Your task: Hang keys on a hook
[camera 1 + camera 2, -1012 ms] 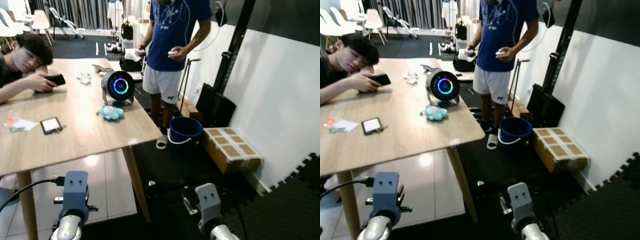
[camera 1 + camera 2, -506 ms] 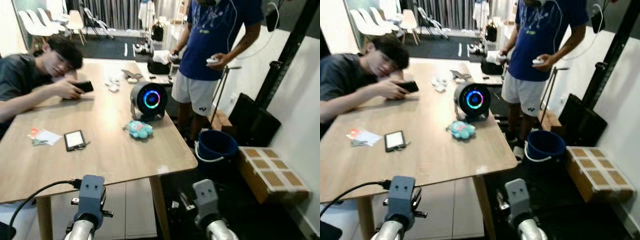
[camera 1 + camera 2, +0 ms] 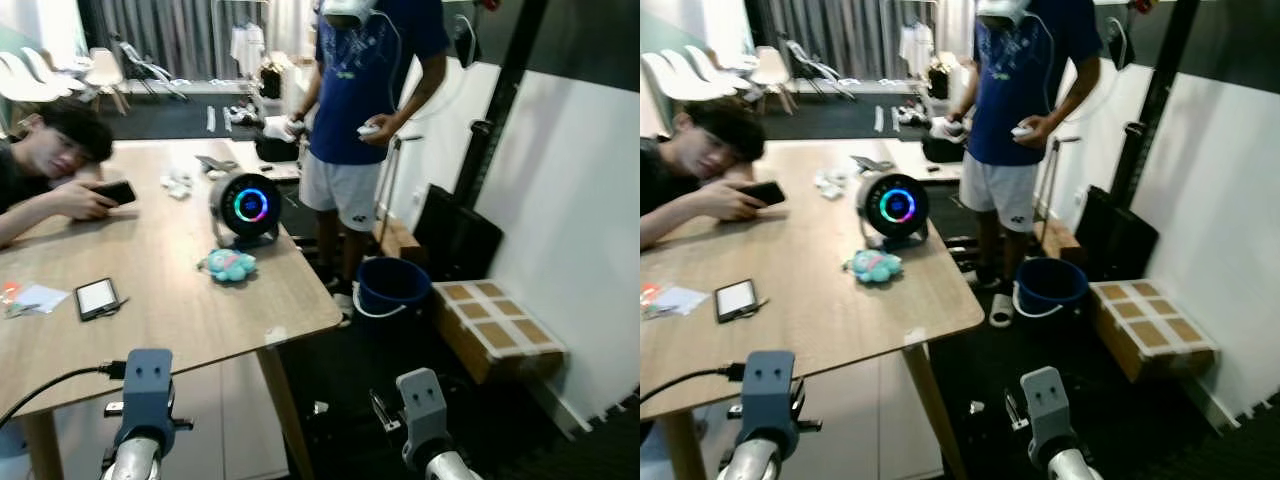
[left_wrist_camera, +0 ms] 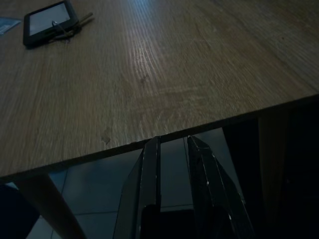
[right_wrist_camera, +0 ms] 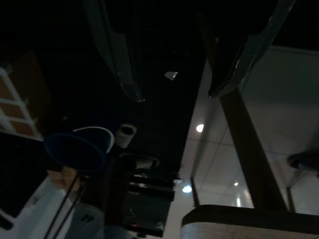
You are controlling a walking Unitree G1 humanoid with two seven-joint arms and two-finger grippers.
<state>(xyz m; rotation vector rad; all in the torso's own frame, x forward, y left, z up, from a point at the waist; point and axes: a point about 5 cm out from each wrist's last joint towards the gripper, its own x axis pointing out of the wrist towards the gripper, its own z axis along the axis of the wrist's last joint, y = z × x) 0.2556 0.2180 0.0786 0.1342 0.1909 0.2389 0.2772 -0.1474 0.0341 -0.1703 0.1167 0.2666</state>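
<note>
Smooth wooden table [image 3: 190, 300]; flat black phone [image 3: 97, 298], maybe keys beside.

No text, label, brand or number is showing clearly enough to read. The white print on the standing person's blue shirt [image 3: 362, 60], upper centre of the frame, is appearing too small and blurred to make out as words.

Tabletop [image 3: 180, 300] front-left; phone [image 3: 97, 297], plush toy [image 3: 230, 264], round speaker [image 3: 246, 205] on it; bucket [image 3: 390, 290] right; box [image 3: 497, 328] beyond bucket.
</note>
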